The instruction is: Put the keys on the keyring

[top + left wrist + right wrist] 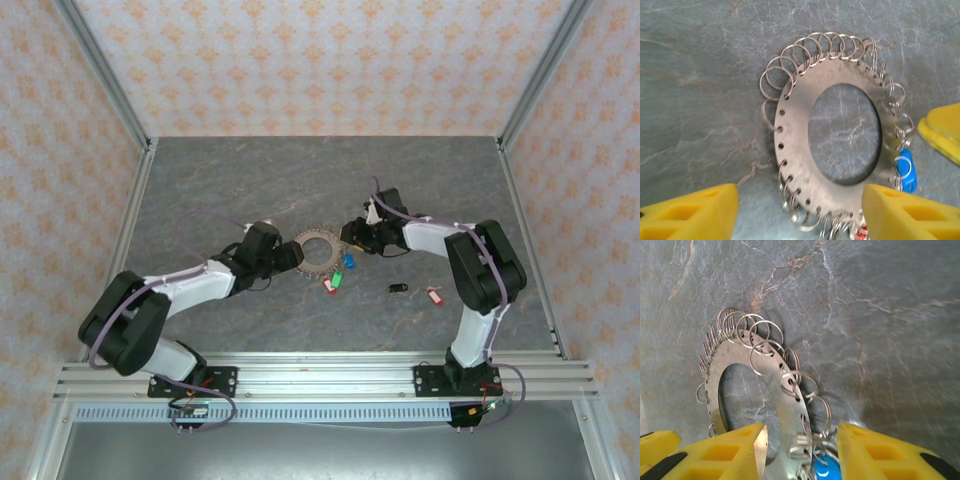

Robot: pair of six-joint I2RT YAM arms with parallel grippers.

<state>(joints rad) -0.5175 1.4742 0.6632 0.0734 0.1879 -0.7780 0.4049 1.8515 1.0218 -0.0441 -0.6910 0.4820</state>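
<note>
top view: the flat grey metal keyring disc (pixel 318 255), fringed with small wire loops, lies mid-way on the grey marbled table (pixel 250 180), between the left claw (pixel 292 258) and the right claw (pixel 352 240). small blue, green and red tagged keys (pixel 338 278) lie just beside it.

left wrist: its yellow fingers (pixel 690 215) stand parted, straddling the disc's near rim and clasping nothing.

right wrist: its yellow fingers (pixel 890 452) are likewise parted around the rim and a blue tag (pixel 826 472); whether they touch it i cannot tell.
</note>
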